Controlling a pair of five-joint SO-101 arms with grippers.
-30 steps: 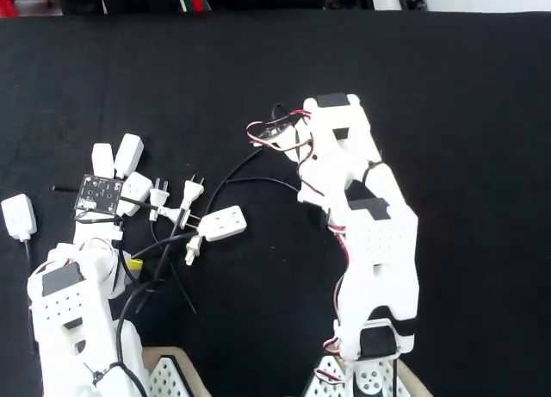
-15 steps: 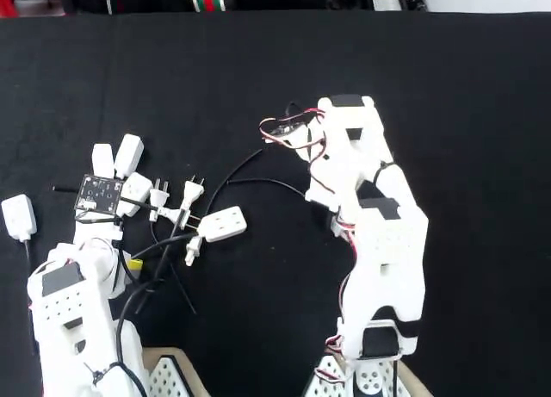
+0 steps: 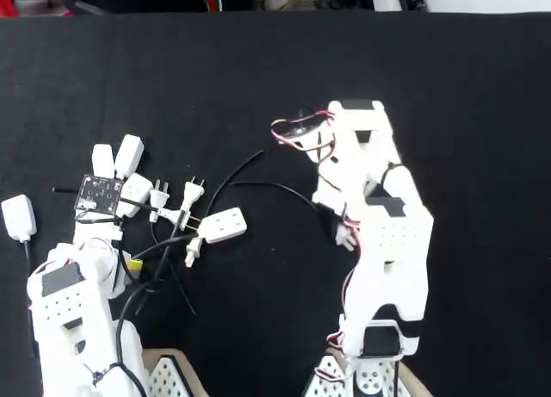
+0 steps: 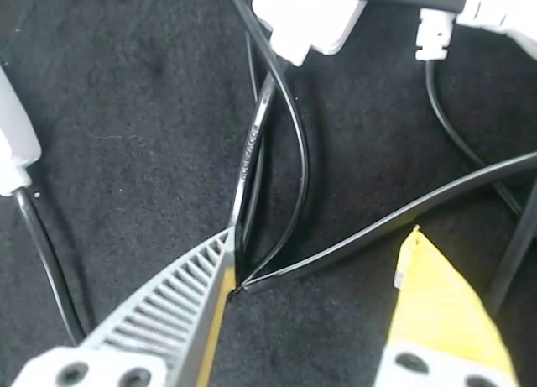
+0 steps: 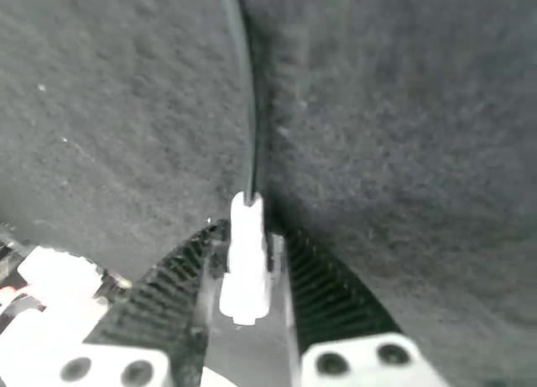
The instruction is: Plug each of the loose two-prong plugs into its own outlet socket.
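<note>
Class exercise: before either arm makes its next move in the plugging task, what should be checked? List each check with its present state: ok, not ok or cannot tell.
1. Right gripper shut on a white plug: ok.
2. Which way the held plug's prongs face: cannot tell, they are hidden between the fingers.
3. Held plug lined up with the outlet socket: not ok, it is well apart from it.
4. Left gripper free: ok, open, with black cables between its fingers.
5. Loose plugs all inserted: not ok, at least one lies on the cloth.
</note>
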